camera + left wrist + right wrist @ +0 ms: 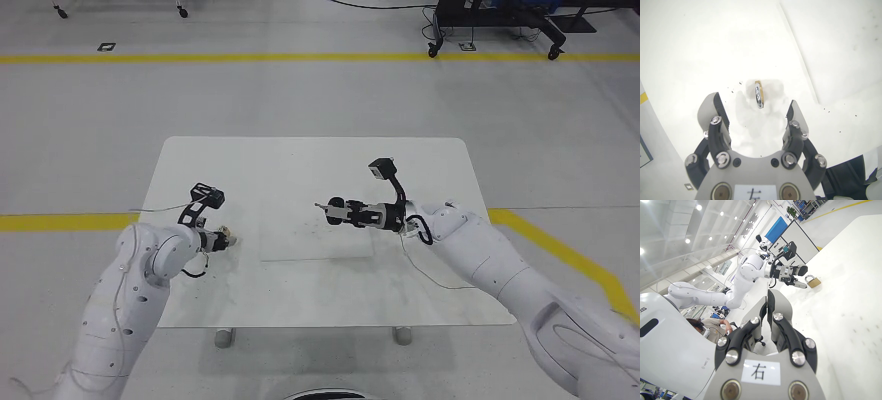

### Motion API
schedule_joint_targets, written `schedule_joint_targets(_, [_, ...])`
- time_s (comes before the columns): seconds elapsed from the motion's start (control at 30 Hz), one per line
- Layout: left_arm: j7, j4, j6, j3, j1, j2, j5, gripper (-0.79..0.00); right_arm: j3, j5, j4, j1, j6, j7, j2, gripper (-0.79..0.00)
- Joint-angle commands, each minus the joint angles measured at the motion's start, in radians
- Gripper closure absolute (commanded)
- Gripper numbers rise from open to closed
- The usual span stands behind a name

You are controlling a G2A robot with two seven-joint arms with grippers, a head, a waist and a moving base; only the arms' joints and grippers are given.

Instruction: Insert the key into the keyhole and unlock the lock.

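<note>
A brass padlock (759,94) with a silver shackle lies on the white table (300,160) near its left side, seen edge-on in the left wrist view. My left gripper (755,101) is open just short of it, one finger on either side of the lock's line and touching nothing. From the right wrist view, the left gripper (800,277) sits right beside the padlock (814,282). My right gripper (333,211) hovers over the table's middle, shut on a thin metal key (320,207) whose blade points toward the left arm. The shut fingers (770,302) hide most of the key.
A thin white sheet (315,245) lies flat on the table's centre, its edge running close to the padlock. A thin cable (430,272) trails over the table under my right arm. Open tabletop separates the two grippers.
</note>
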Motion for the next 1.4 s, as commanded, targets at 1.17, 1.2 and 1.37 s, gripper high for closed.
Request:
schedule_joint_targets(1.17, [0.162, -0.034, -0.041, -0.133, 0.024, 0.002, -0.354, 0.000, 0.000, 0.000, 0.000, 0.000, 0.000, 0.000, 0.000, 0.000])
schedule_joint_targets(1.2, [0.167, -0.034, -0.065, -0.160, 0.032, 0.003, -0.441, 0.000, 0.000, 0.000, 0.000, 0.000, 0.000, 0.000, 0.000, 0.000])
schedule_joint_targets(1.37, [0.110, 0.016, -0.168, -0.193, 0.007, 0.001, -0.811, 0.000, 0.000, 0.000, 0.000, 0.000, 0.000, 0.000, 0.000, 0.000])
